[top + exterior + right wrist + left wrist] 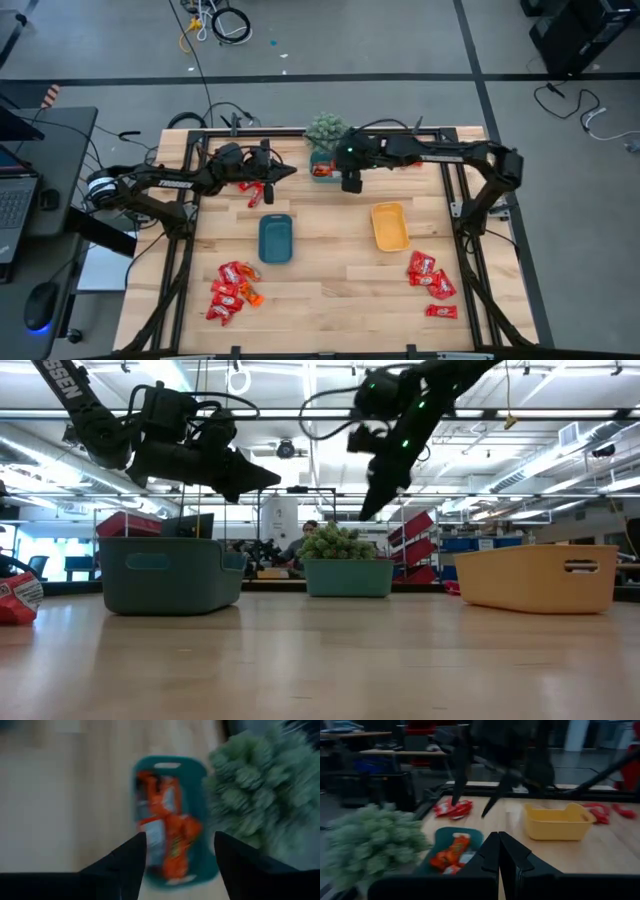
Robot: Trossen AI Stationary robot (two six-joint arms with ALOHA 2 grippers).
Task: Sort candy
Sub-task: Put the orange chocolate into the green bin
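Your right gripper point(177, 857) hangs above the small teal tray point(200, 780) beside the potted plant point(326, 129) at the back of the surface, fingers spread wide and empty. Orange candy point(167, 820) already lies inside that tray. Your left gripper point(498, 851) floats nearby, fingers pinched narrow with nothing between them. Red candy packets point(230, 288) wait near the front left, another cluster point(430, 275) front right. For the next pick, I'd drop straight down on a loose edge packet, not the heap.
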